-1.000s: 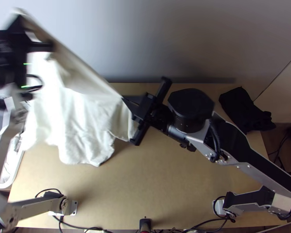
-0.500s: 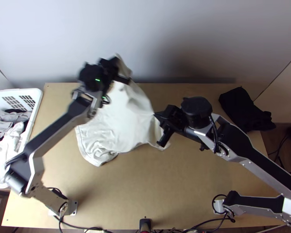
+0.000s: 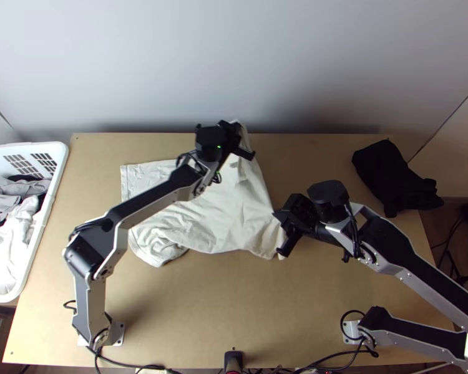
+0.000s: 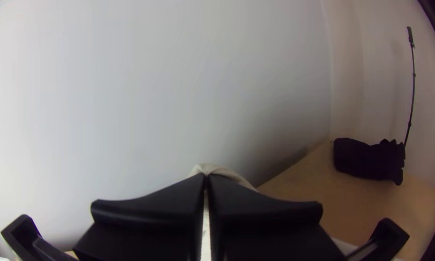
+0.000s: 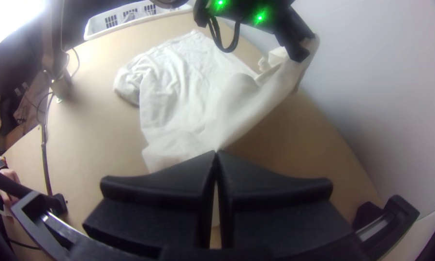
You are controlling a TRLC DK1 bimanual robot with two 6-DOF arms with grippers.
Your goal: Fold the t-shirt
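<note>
In the top view the white t-shirt (image 3: 215, 218) lies mostly spread on the table, its lower left part wrinkled and its right edge lifted between the two grippers. My left gripper (image 3: 238, 138), near the table's far edge, is shut on one corner. At the cloth's right side my right gripper (image 3: 280, 219) is shut on another part of that edge. In the left wrist view my left gripper (image 4: 206, 176) pinches the cloth (image 4: 217, 170) at its fingertips. In the right wrist view the t-shirt (image 5: 193, 92) runs from my right gripper (image 5: 216, 153) up to the other arm's gripper.
A white basket (image 3: 59, 163) of clothes stands at the table's left side. A black cloth bundle (image 3: 393, 177) lies at the right far corner. Behind the table rises a pale wall. Bare wood (image 3: 234, 299) shows in front of the t-shirt. A person's hand (image 5: 10, 175) is at the right wrist view's edge.
My left gripper has swung from the far left to the right with its corner, lower over the table. My right gripper has shifted right and nearer, still holding. More cloth now lies on the table.
</note>
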